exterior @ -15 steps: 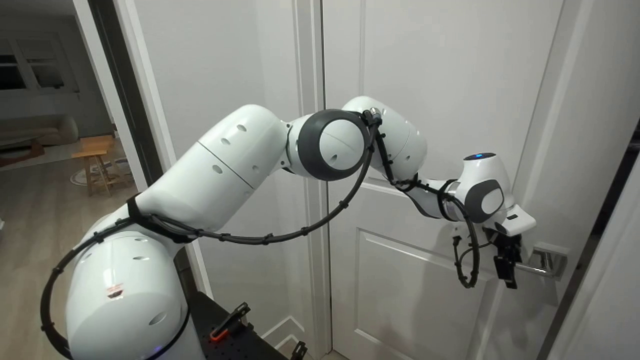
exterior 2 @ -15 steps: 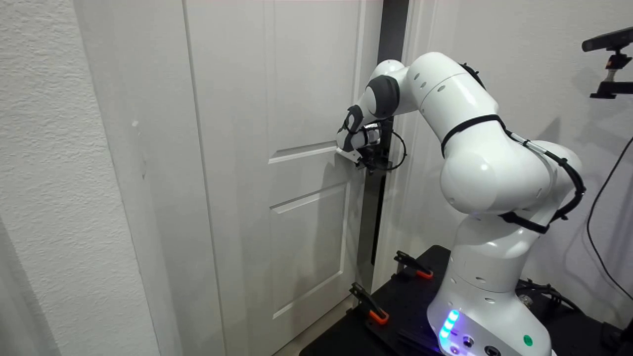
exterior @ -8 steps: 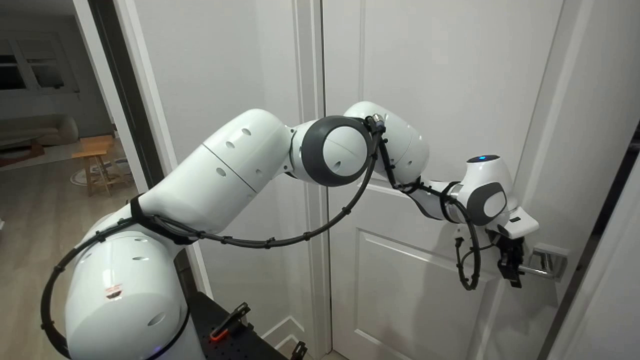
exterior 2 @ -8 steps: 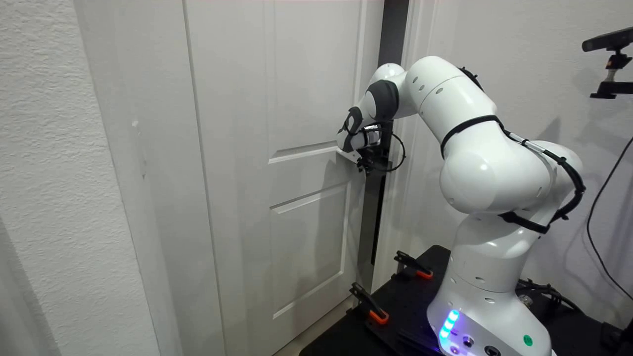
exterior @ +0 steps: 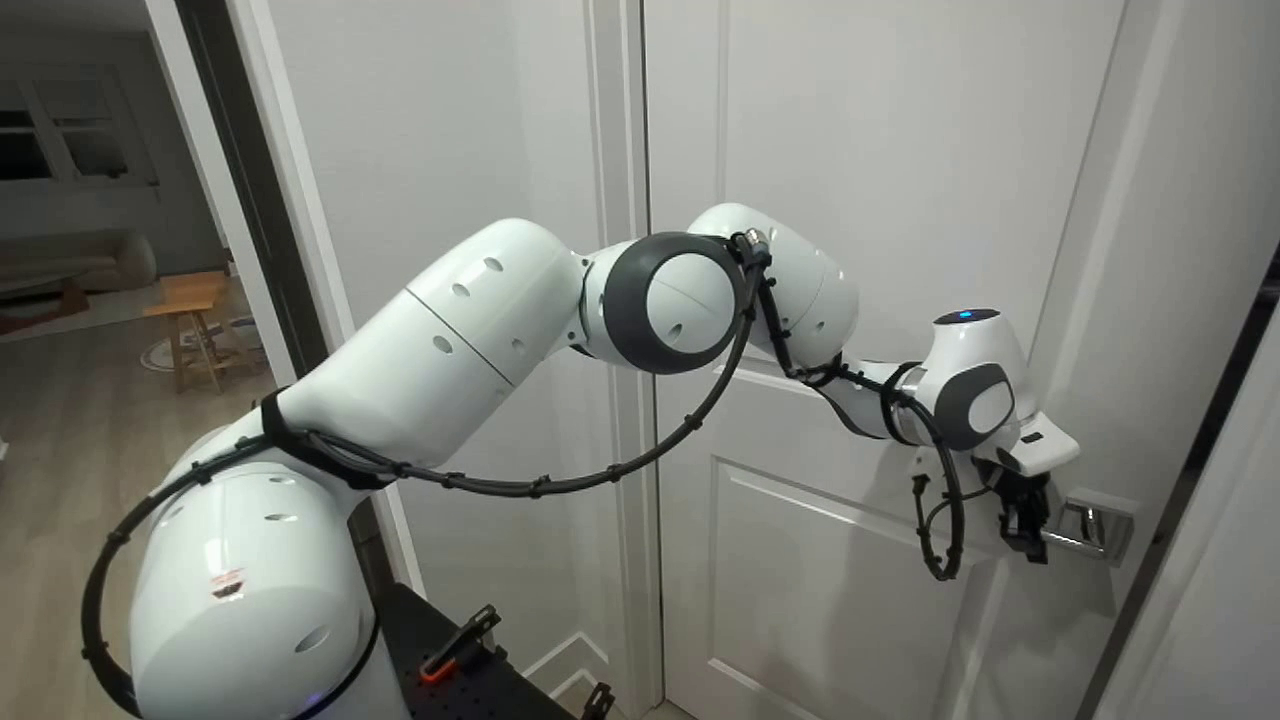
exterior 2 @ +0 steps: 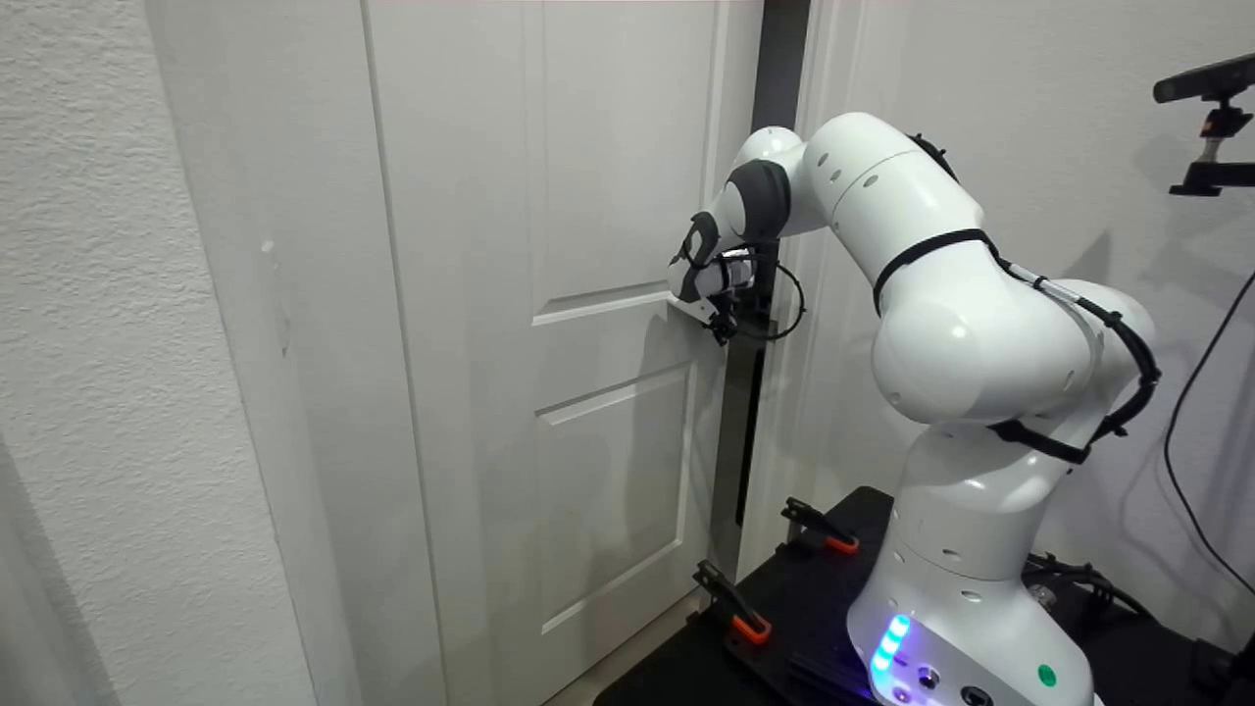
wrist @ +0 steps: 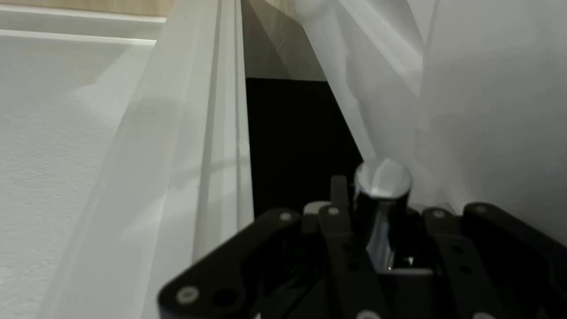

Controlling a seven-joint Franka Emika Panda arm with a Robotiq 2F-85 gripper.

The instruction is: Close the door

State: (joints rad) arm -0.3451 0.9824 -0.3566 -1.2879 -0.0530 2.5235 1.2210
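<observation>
The white panelled door [exterior: 830, 570] stands ajar, and a dark opening runs between its free edge and the frame. Its panels also show beside my arm in an exterior view [exterior 2: 613, 461]. On the door, the silver lever handle [exterior: 1078, 544] sticks out from a square plate towards my gripper [exterior: 1030, 535]. Seen from the wrist, the round end of the lever handle [wrist: 383, 179] lies between the dark fingers, which are shut around it. One of the fingers [wrist: 339, 221] sits close against its side; the far finger's pad is partly hidden by the lever.
A white door frame [wrist: 223, 146] borders the dark gap [wrist: 292, 146]. Below my arm is a black table [exterior 2: 667, 677] with orange-tipped clamps [exterior 2: 750, 628] at its edge. A camera on a bracket [exterior 2: 1211, 83] juts from the wall. Farther off stands a wooden stool [exterior: 190, 295].
My arm has come down slightly and moved a little towards the handle, mostly in the first half second. The fingers have gone from open to shut around the lever. The door looks nearly unmoved.
</observation>
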